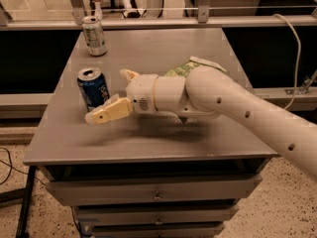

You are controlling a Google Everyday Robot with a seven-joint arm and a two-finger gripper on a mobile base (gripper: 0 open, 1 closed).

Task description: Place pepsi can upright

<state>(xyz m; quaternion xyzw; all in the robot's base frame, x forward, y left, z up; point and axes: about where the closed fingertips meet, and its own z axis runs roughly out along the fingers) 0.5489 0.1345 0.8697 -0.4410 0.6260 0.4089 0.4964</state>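
Note:
The pepsi can [92, 88], blue with a silver top, stands upright on the grey table [148, 138] at its left side. My gripper [112, 97] is just to the right of the can, at the end of the white arm that reaches in from the right. It is open. One tan finger [106, 113] lies low in front of the can's base and the other finger [128, 75] points up to the right of the can, near its top. Nothing is held.
A silver-white can [94, 35] stands upright at the table's far left corner. A green snack bag [182, 68] lies behind my arm near the table's middle. Drawers [156, 196] sit under the tabletop. A railing and a cable run behind the table.

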